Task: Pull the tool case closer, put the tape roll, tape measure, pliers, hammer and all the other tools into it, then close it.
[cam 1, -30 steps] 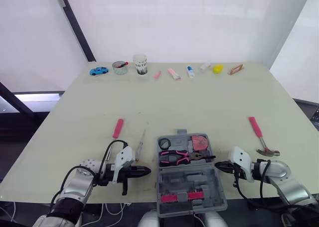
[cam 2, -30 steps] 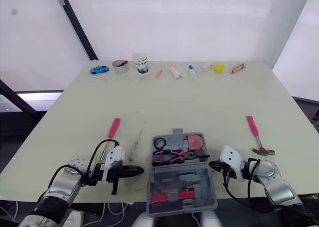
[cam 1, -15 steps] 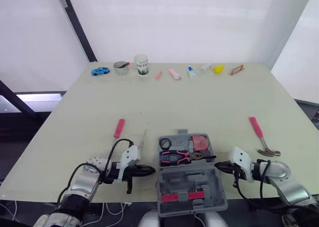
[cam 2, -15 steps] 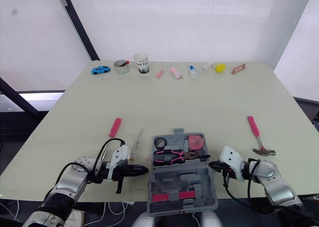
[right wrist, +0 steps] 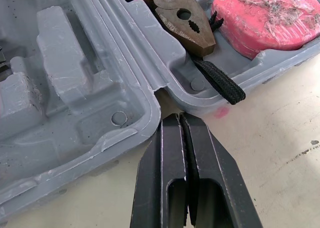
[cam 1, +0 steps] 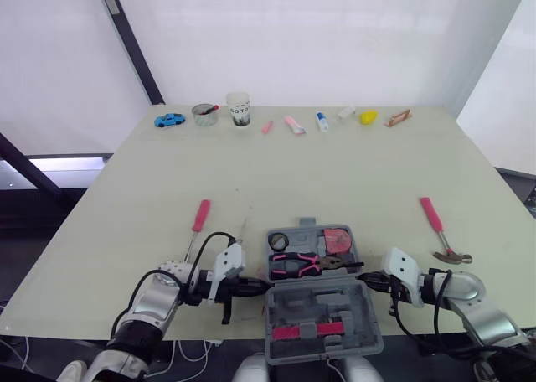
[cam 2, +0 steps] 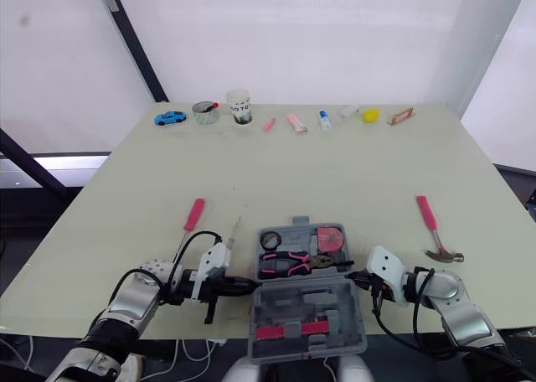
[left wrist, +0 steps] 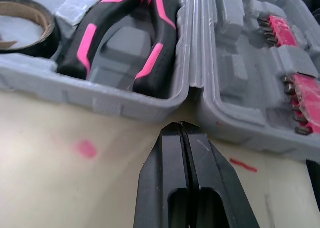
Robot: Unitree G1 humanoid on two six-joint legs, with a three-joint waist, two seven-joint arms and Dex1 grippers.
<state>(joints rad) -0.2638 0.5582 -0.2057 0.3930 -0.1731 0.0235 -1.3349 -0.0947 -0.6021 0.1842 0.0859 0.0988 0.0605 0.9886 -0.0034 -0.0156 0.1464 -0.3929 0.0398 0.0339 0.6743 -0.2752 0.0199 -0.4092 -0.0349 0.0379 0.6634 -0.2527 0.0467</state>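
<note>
Open tool case at the lower middle of the left eye view, lid half toward the bottom edge, tray half just above it. Already in the tray: tape roll at its upper left, pliers across the middle, red tape measure at its upper right. At the case's left side, left gripper pressed fully shut on nothing, tips just short of the hinge seam; at the right side, right gripper likewise closed and empty, tips at the hinge notch (flanking the case, gripping none of it). Out on the table: hammer well apart at the right of the frame, pink screwdriver and thin screwdriver left of the case. Seemingly the case-positioning step, probably near done, with packing part-way. Next, likely: back one arm off, spread its jaws, reach for the hammer's pink handle or a screwdriver, seat it in a free recess. Closing only after that.
</note>
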